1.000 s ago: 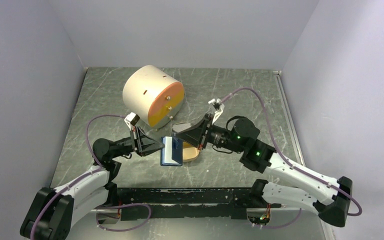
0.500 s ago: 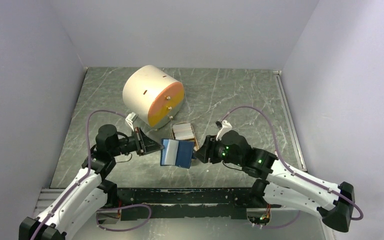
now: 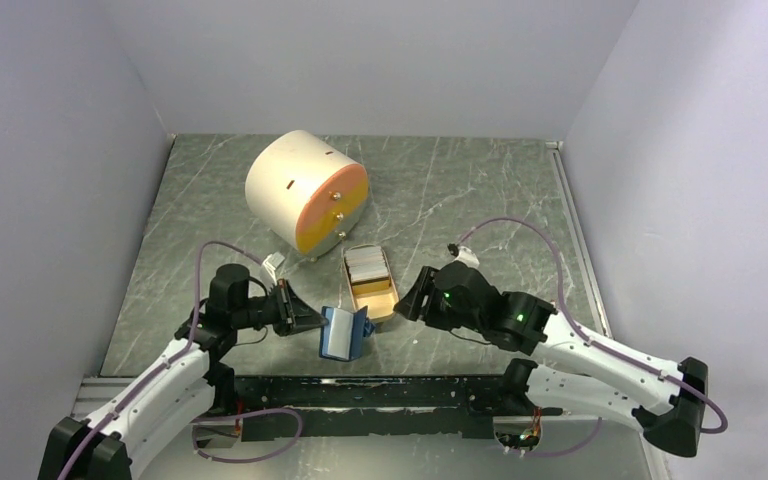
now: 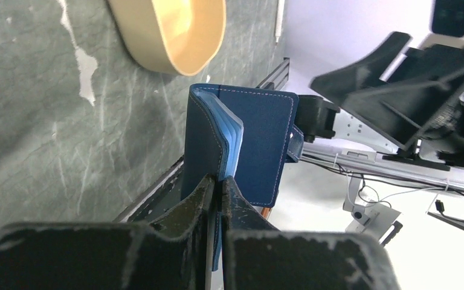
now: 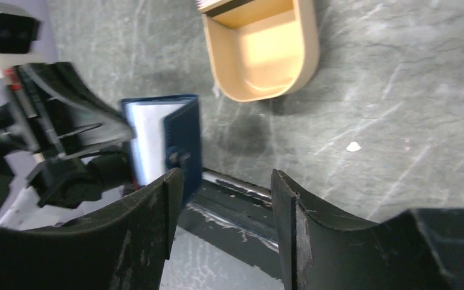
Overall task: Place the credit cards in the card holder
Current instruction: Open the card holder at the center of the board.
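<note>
grey marbled table (image 3: 460, 190), lilac walls (image 3: 60, 150), left gripper (image 4: 216, 184) pinching card holder (image 4: 266, 139), right gripper (image 5: 225, 178) splayed

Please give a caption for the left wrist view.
Left gripper shut on a half-open dark blue folding card holder, near a tan oval dish.

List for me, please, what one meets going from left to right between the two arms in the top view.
the left gripper → the card holder → the right gripper
</note>
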Motion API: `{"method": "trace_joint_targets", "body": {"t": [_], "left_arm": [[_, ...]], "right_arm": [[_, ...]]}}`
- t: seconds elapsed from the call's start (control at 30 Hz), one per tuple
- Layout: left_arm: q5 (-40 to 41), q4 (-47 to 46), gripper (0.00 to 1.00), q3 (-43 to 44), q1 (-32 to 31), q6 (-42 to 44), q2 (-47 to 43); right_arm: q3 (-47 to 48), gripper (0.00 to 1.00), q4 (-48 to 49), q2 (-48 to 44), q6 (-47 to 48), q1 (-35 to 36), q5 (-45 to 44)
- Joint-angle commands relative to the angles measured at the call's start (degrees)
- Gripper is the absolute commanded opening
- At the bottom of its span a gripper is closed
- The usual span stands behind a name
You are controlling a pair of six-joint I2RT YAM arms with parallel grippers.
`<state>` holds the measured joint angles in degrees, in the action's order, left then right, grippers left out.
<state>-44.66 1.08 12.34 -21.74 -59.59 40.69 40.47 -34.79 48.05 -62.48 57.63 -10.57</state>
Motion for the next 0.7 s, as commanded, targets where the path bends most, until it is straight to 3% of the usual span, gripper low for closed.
{"method": "trace_joint_targets", "body": {"t": [0.0, 0.23, 0.4, 0.53, 0.67], "left_arm": [[0.8, -1.6, 0.09, -1.9, -0.7, -1.1, 0.6], [1.8, -5.0, 0.09, -2.8, -1.2, -0.7, 5.1], [1.8, -4.7, 0.09, -3.3, -1.4, -0.3, 6.4], [2.9, -2.9, 0.09, -2.8, -1.5, 1.2, 7.1], [2.9, -2.7, 0.14, -2.9, -1.5, 2.4, 8.5]], "right_arm": [[2.2, 0.59, 3.0, 1.8, -5.8, 4.5, -3.0], [11.0, 0.58, 13.2, 19.8, -5.1, 16.8, -6.6], [20.0, 0.56, 11.8, 33.4, -2.8, 21.3, -9.2], [18.6, 0.52, 12.1, 37.2, -1.2, 21.6, -10.3], [12.5, 0.52, 18.4, 36.4, -0.1, 21.6, -8.9]]}}
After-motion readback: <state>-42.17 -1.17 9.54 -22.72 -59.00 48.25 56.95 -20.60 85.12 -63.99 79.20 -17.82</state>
